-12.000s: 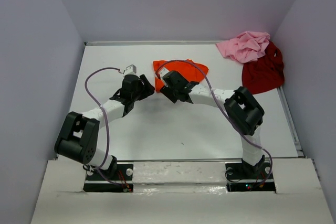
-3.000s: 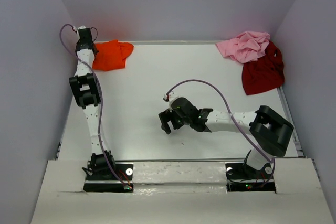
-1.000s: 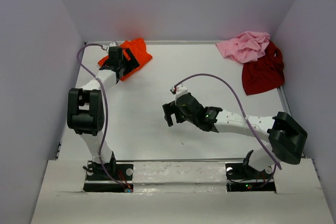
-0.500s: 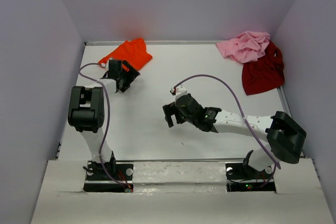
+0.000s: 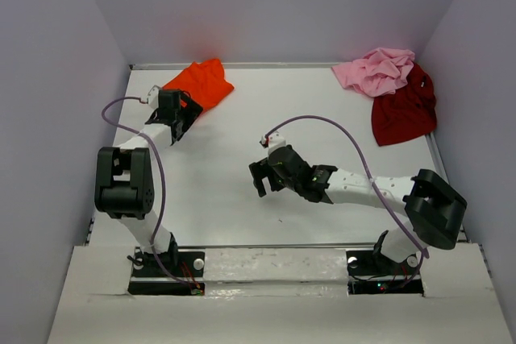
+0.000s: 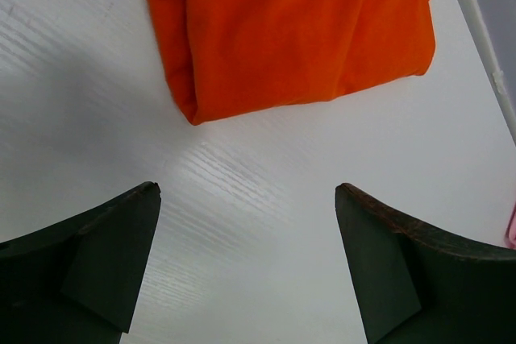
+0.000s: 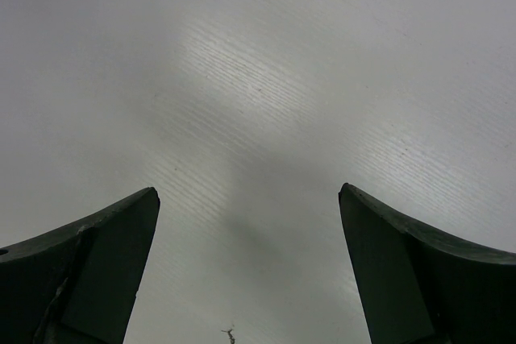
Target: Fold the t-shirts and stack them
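Up in the far left corner of your white table [image 5: 266, 102], the orange t-shirt [image 6: 298, 30] lies folded flat. Your left gripper [image 6: 246, 189] hangs just short of its near edge, jaws spread wide, nothing in them. Your right gripper [image 7: 246, 191] is mid-table, also wide open over bare tabletop with a faint ribbed grain. The pink t-shirt [image 5: 377, 70] sits crumpled in the far right corner, touching the dark red t-shirt [image 5: 403, 110] beside it. Pale lilac walls [image 5: 274, 6] box the table in on three sides
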